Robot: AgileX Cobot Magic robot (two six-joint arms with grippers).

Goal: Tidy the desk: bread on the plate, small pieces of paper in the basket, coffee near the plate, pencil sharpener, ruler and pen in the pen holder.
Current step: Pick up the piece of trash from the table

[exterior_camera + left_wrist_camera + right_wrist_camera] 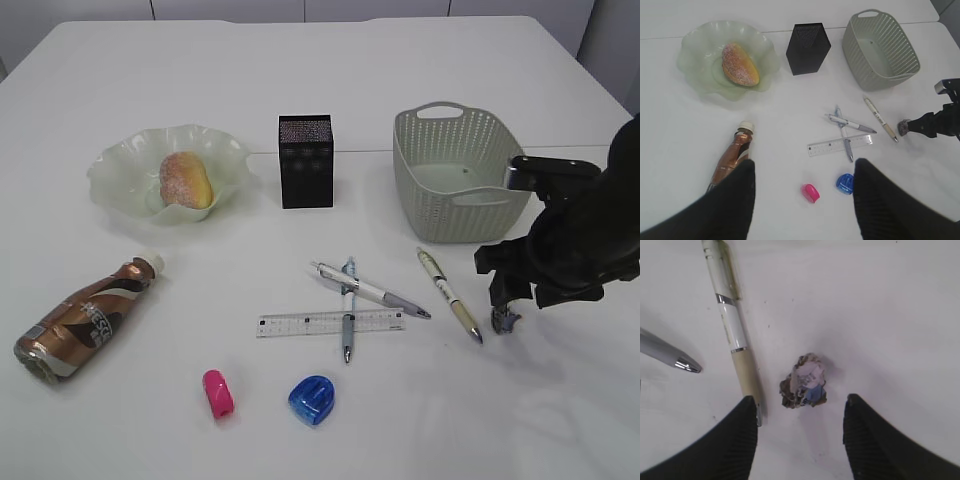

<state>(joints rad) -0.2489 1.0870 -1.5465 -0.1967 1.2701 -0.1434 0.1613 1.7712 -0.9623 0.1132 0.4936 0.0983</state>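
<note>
My right gripper point(508, 306) point(801, 400) hangs open low over a crumpled piece of paper point(804, 381) point(505, 321), which lies just ahead of its fingertips and untouched. A white and beige pen point(735, 335) lies to the paper's left. My left gripper point(804, 162) is open and empty, high over the left side of the table. The bread point(186, 179) sits on the green plate point(120, 165). The coffee bottle point(85, 318) lies on its side. Another pen crosses the ruler point(300, 324), and a third lies across that pen.
The black pen holder point(305, 160) stands at the back middle. The grey basket point(460, 175) stands just behind my right arm and shows nothing inside. The white table's far edge runs behind them.
</note>
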